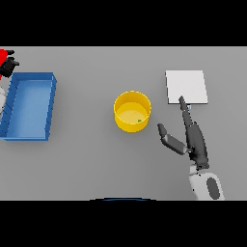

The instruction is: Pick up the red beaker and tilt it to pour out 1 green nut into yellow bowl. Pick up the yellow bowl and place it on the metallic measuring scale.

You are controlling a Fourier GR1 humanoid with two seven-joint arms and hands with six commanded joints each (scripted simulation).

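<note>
The right hand (195, 142) lies low over the tabletop (96, 159) with its fingers (184, 105) stretched straight and holding nothing, the thumb (169, 140) spread wide to the left. The fingertips reach the near edge of the flat, pale metal scale (186, 87), which lies just beyond them; whether they touch it cannot be told. The yellow bowl (132, 111) stands upright on the tabletop to the left of these fingers, apart from them, with the thumb tip pointing toward its near right side across a gap. A small green nut (139, 120) lies inside the bowl near its right wall. The scale is to the bowl's right and slightly farther back, apart from it.

The right forearm comes in from the lower edge at the right, white and grey, and the dark hand runs from the wrist up and slightly left toward the scale.

Far to the left of those fingers, past the bowl, a blue open tray (29, 105) lies on the tabletop. At its far left corner, at the picture's edge, the left hand (8, 66) shows dark against the red beaker (4, 56); its fingers appear to be round the beaker, though only a part of either is in view.
</note>
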